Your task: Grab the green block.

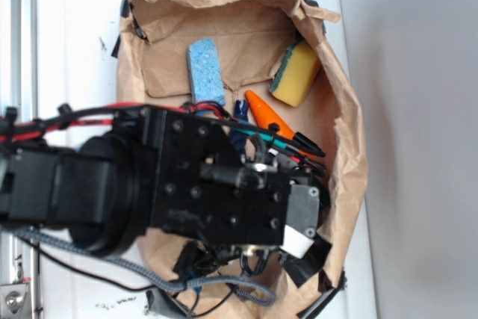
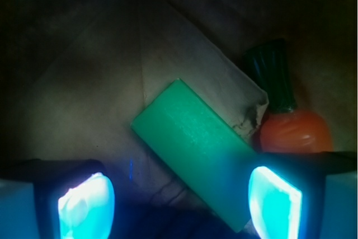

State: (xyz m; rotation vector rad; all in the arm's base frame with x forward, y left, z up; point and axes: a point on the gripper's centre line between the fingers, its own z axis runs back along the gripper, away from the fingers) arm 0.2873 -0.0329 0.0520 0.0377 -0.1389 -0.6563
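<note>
The green block [image 2: 196, 146] is a flat mid-green slab lying diagonally on brown paper in the wrist view. Its lower end reaches in between my fingers, close to the right fingertip [image 2: 275, 202]. My gripper [image 2: 180, 204] is open, hanging just above the block, with the left fingertip [image 2: 86, 205] well clear of it. Nothing is held. In the exterior view the black arm [image 1: 216, 184] covers the block, so it is hidden there.
An orange carrot [image 2: 293, 130] with a dark green stem lies right beside the block, next to my right finger. A blue sponge [image 1: 205, 69] and a yellow sponge [image 1: 296, 72] with a green layer lie further back. The crumpled paper bag walls [image 1: 351, 147] ring everything.
</note>
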